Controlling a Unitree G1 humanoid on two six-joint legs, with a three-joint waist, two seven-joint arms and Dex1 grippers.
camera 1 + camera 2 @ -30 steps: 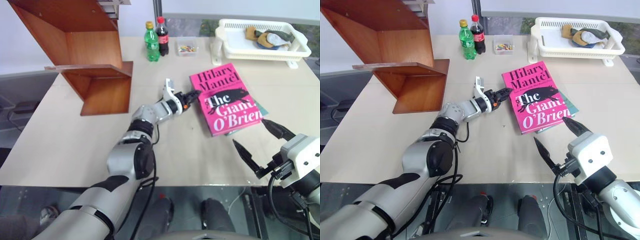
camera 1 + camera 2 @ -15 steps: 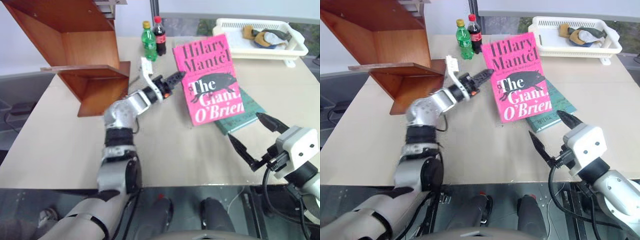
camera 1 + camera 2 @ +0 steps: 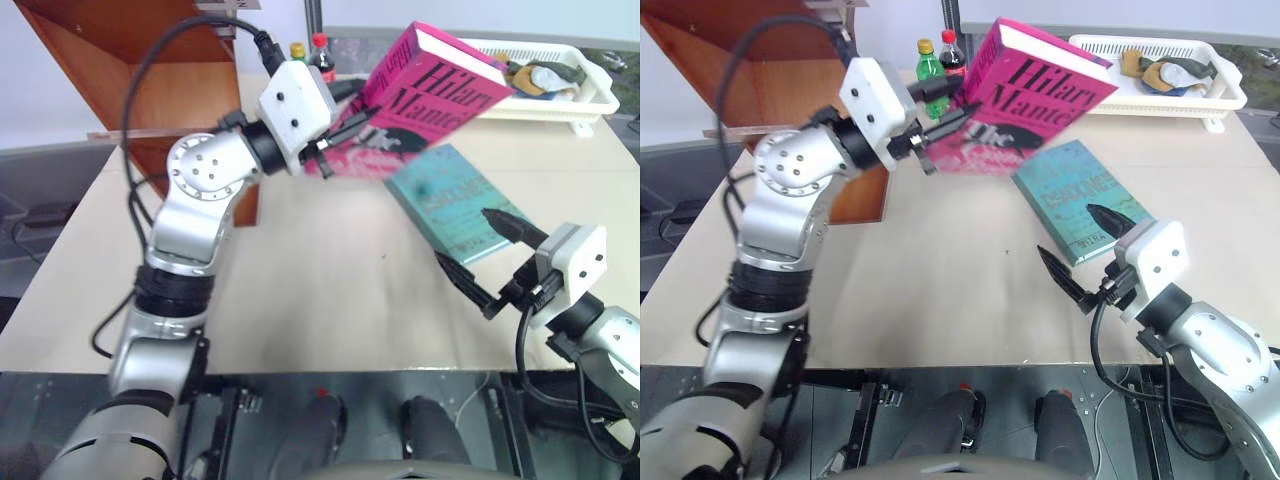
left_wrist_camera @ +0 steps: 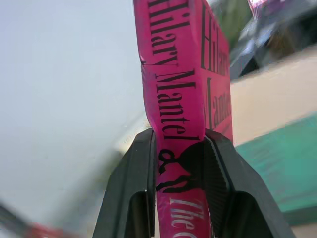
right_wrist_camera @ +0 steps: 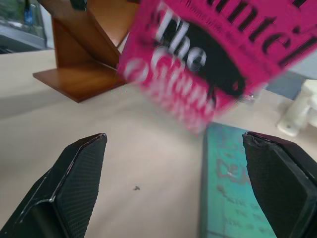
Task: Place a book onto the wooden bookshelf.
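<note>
The book (image 3: 430, 85) is off the worktop (image 3: 300, 290), up in the air in your left tool (image 3: 340, 125), tilted with its spine in the fingers and its cover facing you. The wooden bookshelf (image 3: 130, 90) stands just behind and beside the left tool's wrist, so the carry that remains looks short.

Watch the grip. The left wrist view shows the two black fingers (image 4: 133, 183) pinching the book at its spine end only, with most of the heavy hardback hanging out beyond the tool. I judge that this overhang could let the book pivot or slide between the pads if you swing fast. The free corner also reaches out toward the two bottles (image 3: 940, 70) and the white basket (image 3: 560, 80) beyond the tool; a wide sweep might clip them. Coming in to the shelf, the slanted side panel could catch the book's leading edge and lever it loose.

Your right tool (image 3: 1080, 255) hangs low over the worktop, fingers spread wide and holding nothing, just beside the teal book (image 3: 450, 205), which lies flat. Keep it clear of that one.
</note>
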